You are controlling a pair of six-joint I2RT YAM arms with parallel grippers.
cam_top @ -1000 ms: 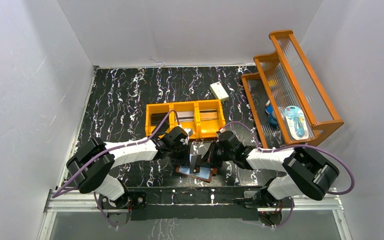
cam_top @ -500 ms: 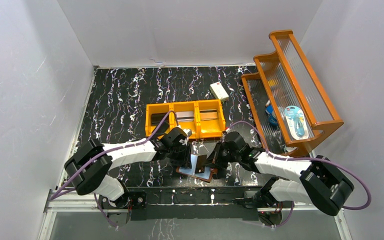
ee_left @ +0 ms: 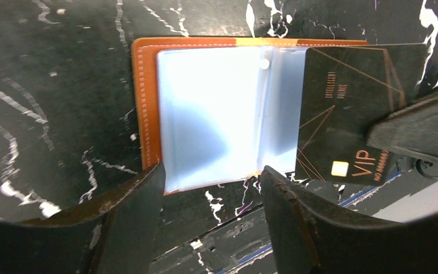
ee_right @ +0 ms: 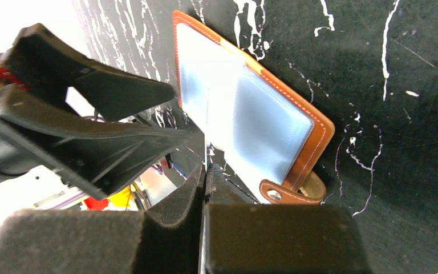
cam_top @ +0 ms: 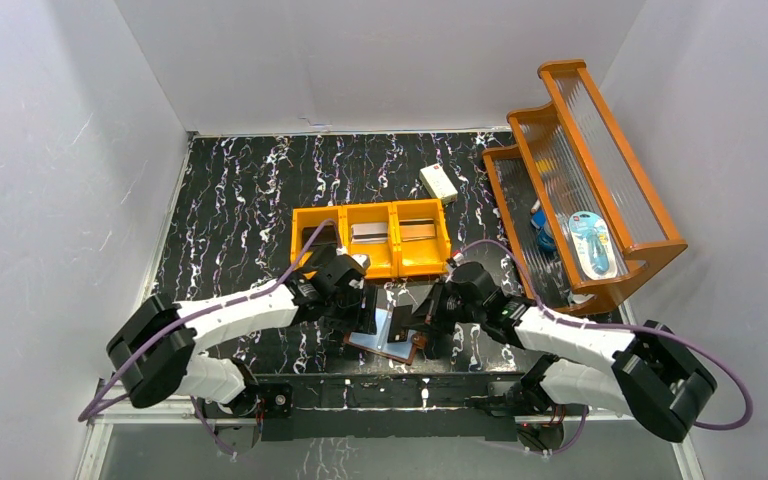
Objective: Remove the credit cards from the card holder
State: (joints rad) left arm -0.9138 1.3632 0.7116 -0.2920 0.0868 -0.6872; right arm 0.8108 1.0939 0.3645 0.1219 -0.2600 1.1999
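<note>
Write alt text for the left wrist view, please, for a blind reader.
An open brown card holder lies on the black marbled table, pale blue sleeves up; a black VIP card juts past its right edge, pinched by the right gripper. The left gripper hovers open nearby.

Counter [cam_top: 250, 190]: black marble pattern with white veining, filling the floor of the enclosure. Far wall [cam_top: 360, 60], left wall [cam_top: 50, 200] and right wall [cam_top: 730, 150]: plain white panels, the side ones scuffed. Right side, against the wall: orange tiered rack [cam_top: 660, 252] with ribbed clear panels. Lighting even and diffuse.
</note>
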